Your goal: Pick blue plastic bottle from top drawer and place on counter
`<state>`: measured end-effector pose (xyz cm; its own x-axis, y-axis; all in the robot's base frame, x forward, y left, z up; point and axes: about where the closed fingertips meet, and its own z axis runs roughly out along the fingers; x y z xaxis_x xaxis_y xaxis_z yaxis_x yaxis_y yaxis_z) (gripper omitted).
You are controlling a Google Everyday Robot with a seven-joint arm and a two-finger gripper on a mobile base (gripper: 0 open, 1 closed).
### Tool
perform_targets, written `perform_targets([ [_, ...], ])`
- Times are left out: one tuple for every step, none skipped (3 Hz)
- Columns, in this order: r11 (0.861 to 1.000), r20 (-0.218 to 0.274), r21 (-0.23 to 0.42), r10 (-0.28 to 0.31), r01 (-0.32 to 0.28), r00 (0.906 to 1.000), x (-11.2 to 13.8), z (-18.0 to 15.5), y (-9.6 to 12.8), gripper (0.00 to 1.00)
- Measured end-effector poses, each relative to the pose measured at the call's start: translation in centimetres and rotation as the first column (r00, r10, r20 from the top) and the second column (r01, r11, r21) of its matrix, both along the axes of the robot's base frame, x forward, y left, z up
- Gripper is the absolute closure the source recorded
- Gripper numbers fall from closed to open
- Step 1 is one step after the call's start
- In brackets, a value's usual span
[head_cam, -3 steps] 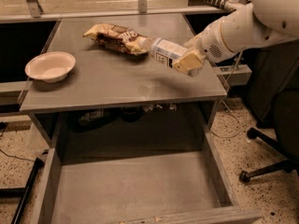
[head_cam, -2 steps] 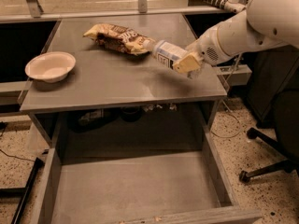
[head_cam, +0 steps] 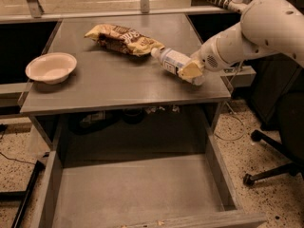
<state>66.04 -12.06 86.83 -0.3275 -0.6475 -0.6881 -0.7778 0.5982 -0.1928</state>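
the claw (head_cam: pixel 191 71) hangs low over the right part of the surface (head_cam: pixel 118 82), not far from its front right corner, with its yellowish fingers clamped on the base end of the blue plastic bottle (head_cam: pixel 170 60). the bottle is out of the top drawer (head_cam: pixel 137 194), which stands pulled open below. it lies tilted over the surface, its white cap just beside the end of the snack bag (head_cam: pixel 124 38). i cannot tell whether its side rests on the surface. by my judgement only the release is left. a round bottle let go on its side could roll to the right edge and fall, and a skewed pull-away could drag it or shove the bag. the white bowl (head_cam: pixel 51 67) sits well apart at the left.
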Motion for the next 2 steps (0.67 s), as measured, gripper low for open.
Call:
perform_targets([
  [1.0, -0.02, -0.004, 0.004, -0.004, 0.9998, 0.27, -1.93, -0.12, 1.0],
  [1.0, -0.02, -0.004, 0.004, -0.004, 0.9998, 0.27, -1.93, -0.12, 0.81],
])
